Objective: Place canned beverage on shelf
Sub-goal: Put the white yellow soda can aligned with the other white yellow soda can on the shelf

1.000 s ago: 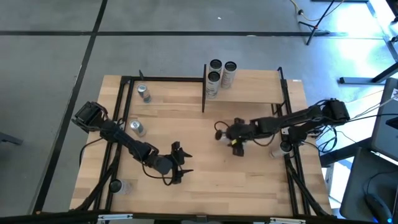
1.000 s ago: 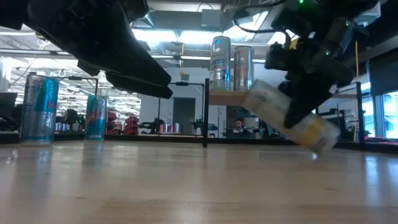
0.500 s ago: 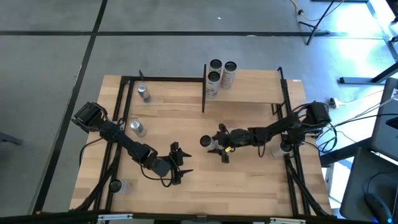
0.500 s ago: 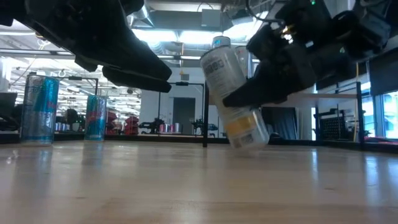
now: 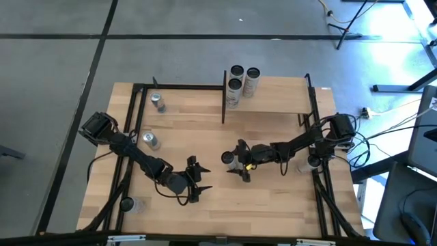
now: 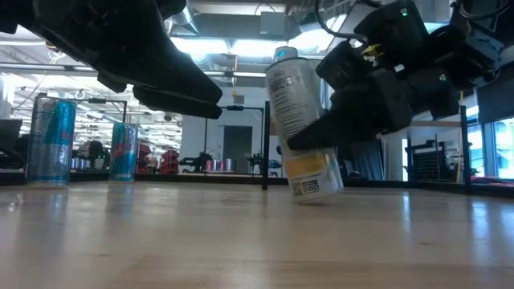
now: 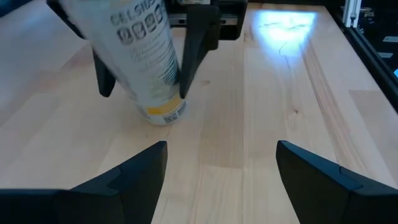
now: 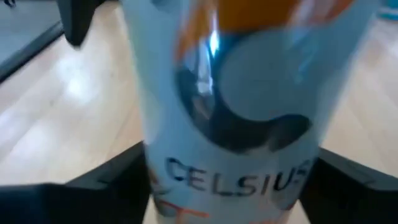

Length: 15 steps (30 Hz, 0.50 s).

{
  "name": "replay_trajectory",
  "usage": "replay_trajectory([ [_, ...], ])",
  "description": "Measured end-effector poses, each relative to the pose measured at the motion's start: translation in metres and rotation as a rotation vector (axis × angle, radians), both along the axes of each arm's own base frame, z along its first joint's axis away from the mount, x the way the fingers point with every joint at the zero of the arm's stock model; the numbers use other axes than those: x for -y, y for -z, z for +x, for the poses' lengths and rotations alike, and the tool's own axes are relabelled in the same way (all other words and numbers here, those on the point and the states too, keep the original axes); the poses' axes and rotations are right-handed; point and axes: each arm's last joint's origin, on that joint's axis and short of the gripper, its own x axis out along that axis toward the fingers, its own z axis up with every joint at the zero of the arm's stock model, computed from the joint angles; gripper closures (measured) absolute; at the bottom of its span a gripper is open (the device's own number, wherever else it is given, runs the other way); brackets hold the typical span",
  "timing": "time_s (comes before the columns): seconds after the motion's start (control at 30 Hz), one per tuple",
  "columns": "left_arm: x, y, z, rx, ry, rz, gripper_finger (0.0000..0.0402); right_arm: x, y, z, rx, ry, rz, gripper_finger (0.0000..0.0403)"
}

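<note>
A white canned beverage with a yellow base [image 6: 299,120] stands tilted on the table's middle, and shows in the high view [image 5: 229,157] too. My right gripper [image 5: 237,161] is opening around it. My left gripper [image 5: 196,180] hovers open and empty just to the near left of the can, its fingers [image 7: 134,177] wide apart. The shelf [image 5: 280,99] is a raised light-wood board at the far right, edged by black posts. It carries three cans [image 5: 237,71] standing on their bases at its left end. My right gripper is around the can's body [image 7: 155,74] about halfway up, one finger [image 7: 198,43] on each side. The fingers come level from the table's right and lie across the can. The can leans, top toward the table's left, with its yellow bottom rim [image 6: 315,189] at the tabletop.
Two blue cans [image 5: 158,102] [image 5: 150,140] stand on the table's left part, and another can [image 5: 311,162] stands by the right frame post. A black metal frame [image 5: 136,123] runs along the table's left, far and right sides. Bare wood lies between the can and the shelf.
My right gripper has gone toward the table's left and a little nearer, carrying the can. The can was lifted and strongly slanted; it has turned up to nearly upright and come down with its bottom at the table.
</note>
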Motion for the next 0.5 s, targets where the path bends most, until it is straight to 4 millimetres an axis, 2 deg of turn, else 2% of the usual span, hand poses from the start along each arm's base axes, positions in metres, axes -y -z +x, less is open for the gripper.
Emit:
replay_trajectory([
  [0.2, 0.000, 0.000, 0.000, 0.002, 0.001, -0.014, 0.0115, 0.001, -0.006, -0.005, -0.047, -0.015, -0.039, 0.0022],
  [0.33, -0.007, -0.003, 0.006, 0.032, -0.027, -0.031, 0.0115, 0.003, -0.028, -0.014, -0.063, -0.023, -0.060, 0.0011],
  [0.5, -0.020, 0.002, 0.019, 0.080, -0.062, -0.060, 0.0115, 0.007, -0.049, -0.038, -0.189, -0.025, -0.077, 0.0009],
])
